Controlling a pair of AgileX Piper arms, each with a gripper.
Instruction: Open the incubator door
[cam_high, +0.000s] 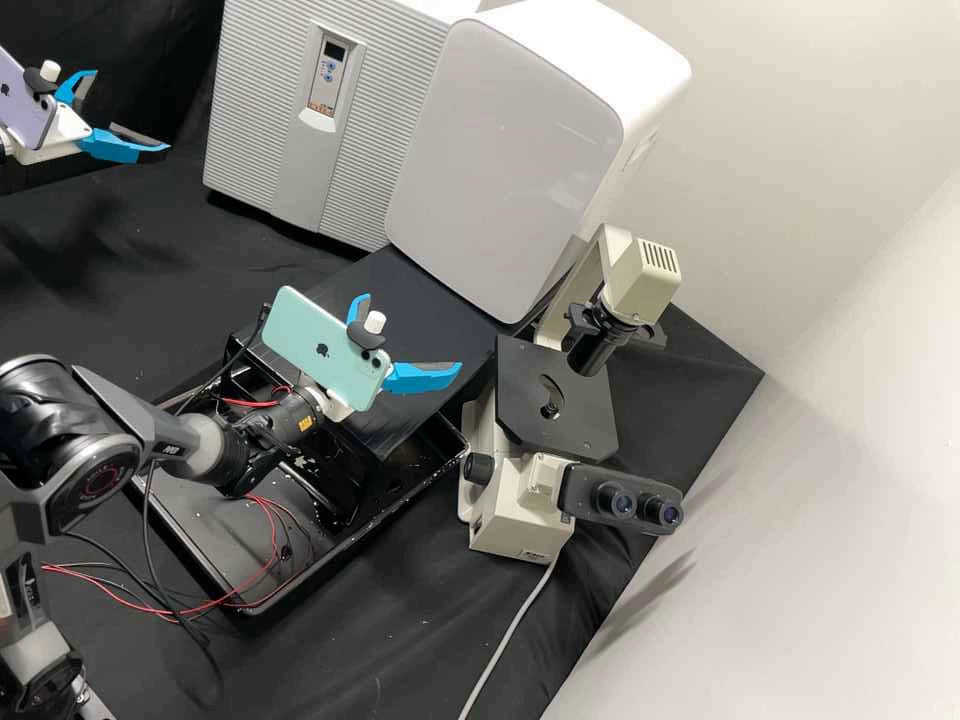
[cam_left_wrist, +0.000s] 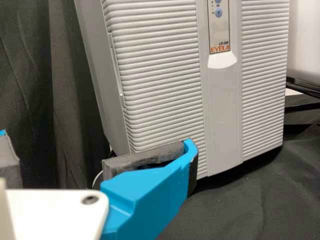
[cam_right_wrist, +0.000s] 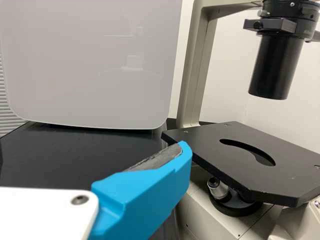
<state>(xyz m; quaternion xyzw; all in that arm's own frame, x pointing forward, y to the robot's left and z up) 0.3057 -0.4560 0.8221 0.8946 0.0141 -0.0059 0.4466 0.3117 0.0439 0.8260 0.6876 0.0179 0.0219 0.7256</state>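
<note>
"How far along are you?"

"At the start, I'd say. The incubator (cam_high: 350, 190) stands at the back of the bench, beside the white rounded cabinet (cam_high: 505, 165), and its ribbed door (cam_left_wrist: 160, 75) is closed. I see no gap."

"And your grippers?"

"My left gripper (cam_high: 131, 110) is spread wide with nothing between its fingers, out to the incubator's side and apart from it in the high view. My right gripper (cam_high: 412, 332) is wide open and empty too, between the cabinet and the microscope (cam_high: 538, 500)."

"So which one gets the job?"

"Left, in my judgement. There's a slim slot (cam_left_wrist: 117, 72) down the door's edge, on the side nearer that gripper. It looks like the place to pull, though I can't confirm a handle or where the hinge sits."

"What's left, then?"

"All of it: get a fingertip behind that edge, ease the door off its seal, then swing it clear. I'd go gently, since a padded tip could slip off the ribs or shove the whole incubator. I'd also keep my wrist out of the door's sweep."
</note>
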